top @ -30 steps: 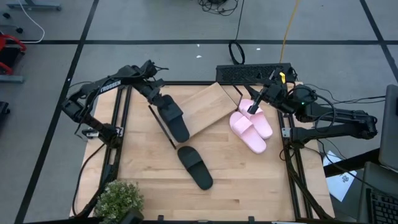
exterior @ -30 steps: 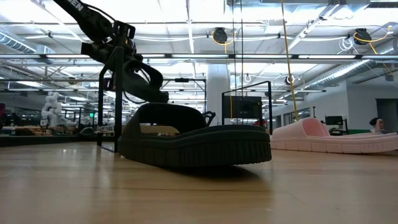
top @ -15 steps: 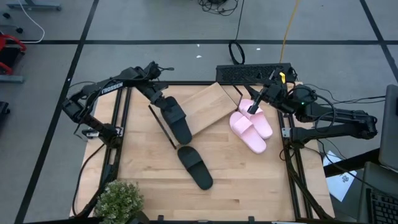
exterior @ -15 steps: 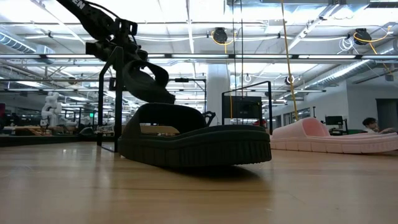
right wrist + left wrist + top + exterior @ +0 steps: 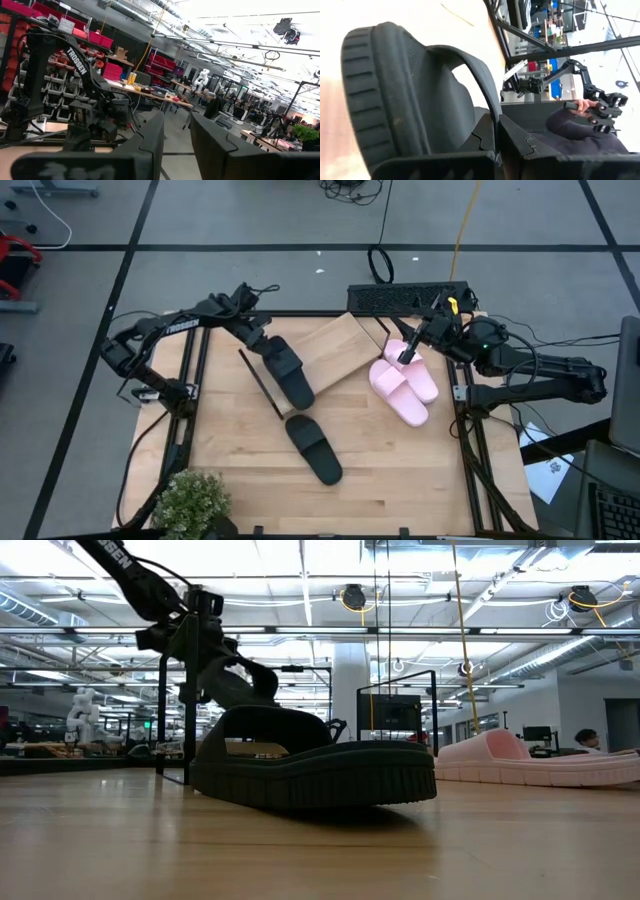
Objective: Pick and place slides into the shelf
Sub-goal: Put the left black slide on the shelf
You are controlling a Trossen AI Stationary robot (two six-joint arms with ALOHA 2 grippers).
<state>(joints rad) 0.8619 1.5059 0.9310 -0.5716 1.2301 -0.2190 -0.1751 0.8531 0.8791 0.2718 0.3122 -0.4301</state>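
Black slide (image 5: 287, 372) aloft in left gripper (image 5: 262, 346), half over shelf (image 5: 325, 356)!

Clamped tight on the strap at the slide's 11 o'clock end; long axis from 11 to 5 o'clock, low end over the shelf's left edge. Could slip out and land off the slanted board, or slide down it toward second black slide (image 5: 314, 448) at 6. Pink slides (image 5: 404, 388) at 3; right gripper (image 5: 408, 352) above them, fingers part open, holding nothing.
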